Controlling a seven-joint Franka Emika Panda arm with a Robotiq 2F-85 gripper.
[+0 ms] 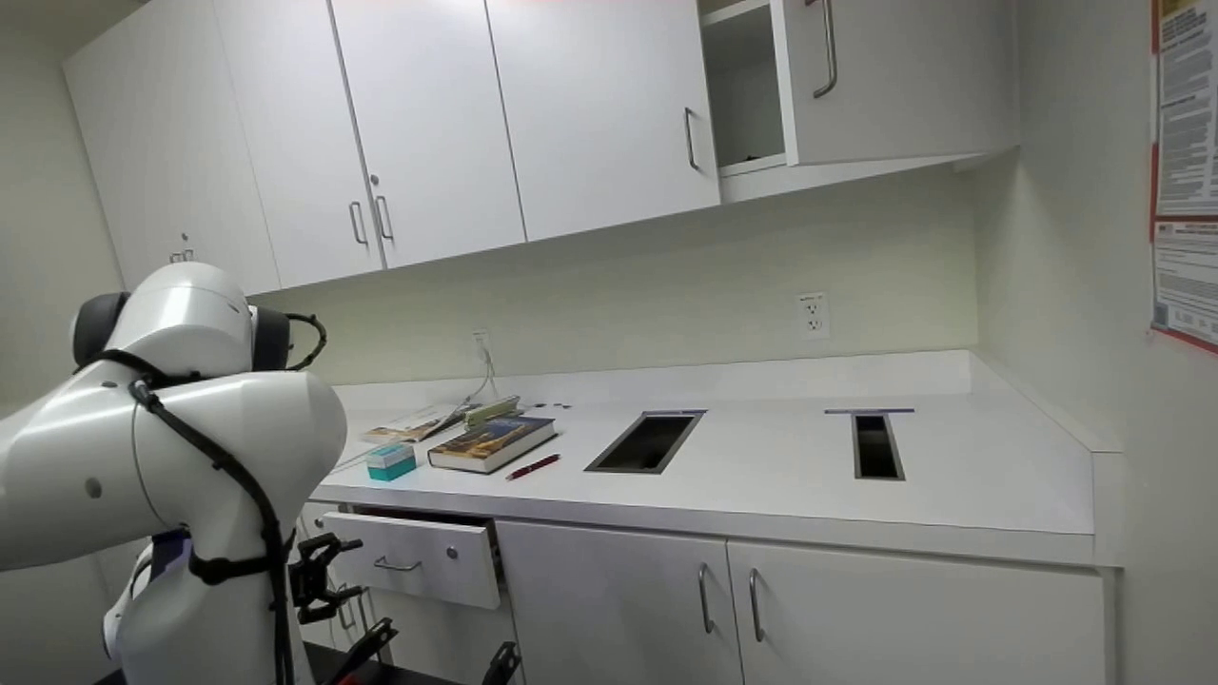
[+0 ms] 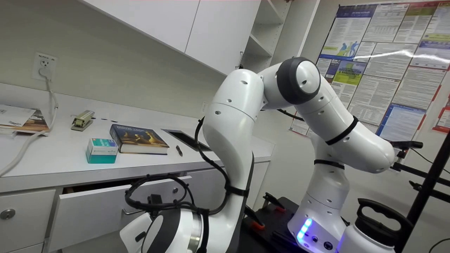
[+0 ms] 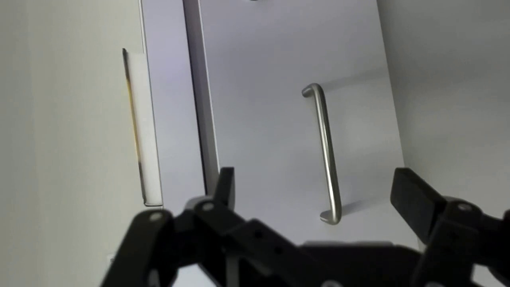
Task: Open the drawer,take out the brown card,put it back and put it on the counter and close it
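Note:
The white-fronted drawer [image 1: 476, 569] stands partly open below the counter [image 1: 742, 495]; the drawer front also shows in an exterior view [image 2: 88, 214] and the wrist view [image 3: 263, 111]. Its silver bar handle [image 3: 327, 155] lies between my fingertips in the wrist view, with space on both sides. My gripper [image 1: 354, 569] is open and empty, in front of the drawer front and apart from the handle. In an exterior view my arm hides most of the gripper. The drawer's inside is mostly hidden; only a dark gap shows. The brown card is hidden or out of view.
On the counter are a thick book [image 1: 492, 443], a teal and white box [image 1: 391, 461], a red pen [image 1: 533, 466], a stapler [image 2: 83, 120] and papers [image 2: 21, 117]. Two dark cutouts [image 1: 647, 442] open in the worktop. Cabinet doors [image 1: 618, 609] with vertical handles stand beside the drawer.

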